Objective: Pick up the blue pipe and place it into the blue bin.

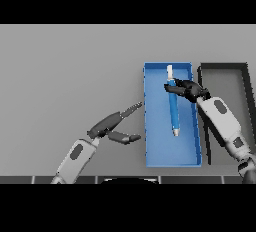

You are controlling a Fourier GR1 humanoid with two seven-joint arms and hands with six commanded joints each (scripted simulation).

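Grey counter [65,66], flat, matte, no texture.

Blue bin [150,156]: shallow rect. tray, thin upright walls, smooth flat floor, long axis running near-to-far. Just to its R, a dark bin [222,66] of similar shape, black rim w/ grey floor; the two sit side by side, rims close.

Blue pipe [173,111]: slim straight cylinder, glossy blue body, pale/whitish tips at both ends. Sits over the bin's interior, centre-right part. Long axis approx. parallel w/ bin's long sides, slight tilt; one tip points to far wall, other toward near end. Cannot tell if the lower end touches the bin floor.

Right hand [189,91]: dark, fingers curled round the pipe's upper part, gripping it just below the far pale tip. White-grey forearm comes in across bin's R wall.

Left hand [112,126]: over bare counter, left of blue bin, fingers straight and spread from thumb, holding nothing.
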